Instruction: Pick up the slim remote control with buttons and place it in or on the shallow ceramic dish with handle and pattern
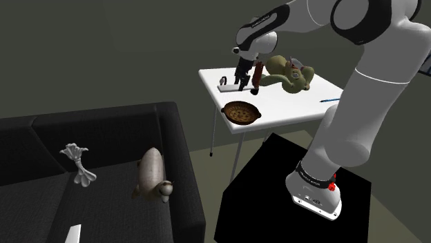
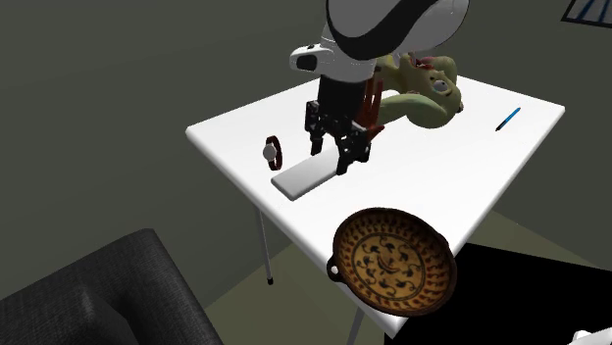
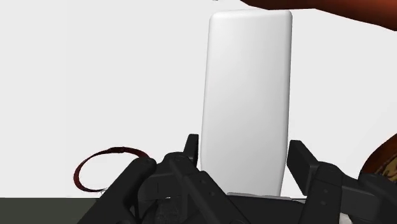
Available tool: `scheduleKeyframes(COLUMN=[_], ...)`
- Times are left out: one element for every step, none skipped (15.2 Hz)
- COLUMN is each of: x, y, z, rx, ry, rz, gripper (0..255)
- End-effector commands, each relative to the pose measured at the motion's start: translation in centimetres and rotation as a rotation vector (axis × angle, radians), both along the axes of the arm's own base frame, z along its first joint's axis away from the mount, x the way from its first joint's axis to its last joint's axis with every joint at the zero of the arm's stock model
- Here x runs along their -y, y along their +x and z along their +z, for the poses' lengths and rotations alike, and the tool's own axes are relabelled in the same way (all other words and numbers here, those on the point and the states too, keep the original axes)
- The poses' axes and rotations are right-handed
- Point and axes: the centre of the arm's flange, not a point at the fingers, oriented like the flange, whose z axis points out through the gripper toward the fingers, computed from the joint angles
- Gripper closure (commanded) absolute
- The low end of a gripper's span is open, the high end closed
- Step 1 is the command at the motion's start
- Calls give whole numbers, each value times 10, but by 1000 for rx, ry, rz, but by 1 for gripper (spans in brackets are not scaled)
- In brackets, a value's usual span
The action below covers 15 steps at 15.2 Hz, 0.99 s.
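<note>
**Gripper poised over the remote, before the grasp.** The gripper [image 2: 331,160] hangs at upper centre of the second exterior view, low over the white table [image 2: 446,167]. Its jaws are spread. In the wrist view the fingers [image 3: 192,150] stand on either side of the remote [image 3: 245,89], and they appear not to clasp it yet. The remote, drawn as a plain white slab, lies flat on the table left of centre in the second exterior view. The patterned dish [image 2: 394,260] sits well apart from it, at lower centre of that view, close to the table's edge.

Probable hazards:
- **Remote tips or slides out:** the fingers bracket the slab around its middle, but on lifting either free end may droop or pivot. The smooth, thin sides offer little purchase.
- **Ring gets caught:** a dark red ring [image 2: 273,152] lies just beside one finger, and a drifting descent could nudge or catch it.
- **Far end fouls a neighbour:** a red-brown object [image 1: 257,77] stands near the remote's far end, with a plush toy [image 2: 427,93] behind it. A swinging slab might strike either.
- **Dish goes off the table:** because the dish is so near the edge, a hard or off-centre placement could push it off.
</note>
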Motion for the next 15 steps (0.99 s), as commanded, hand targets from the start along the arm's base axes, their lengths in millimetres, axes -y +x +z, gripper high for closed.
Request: scheduleKeyframes(x=[0,0,0,0,0,0,0,0,0,0,0,0,-10,-20,-30], y=[0,0,0,0,0,0,0,0,0,0,0,0,-9,-18,-27], z=[12,17,22,27,33,38,43,48,54,59,64,69,70,70,70], rx=[0,0,0,0,0,0,0,0,0,0,0,0,0,0,0], ry=[0,0,0,0,0,0,0,0,0,0,0,0,0,0,0], rz=[0,0,0,0,0,0,0,0,0,0,0,0,0,0,0], gripper=[255,255,255,255,255,255,255,255,255,255,255,255,255,255,255])
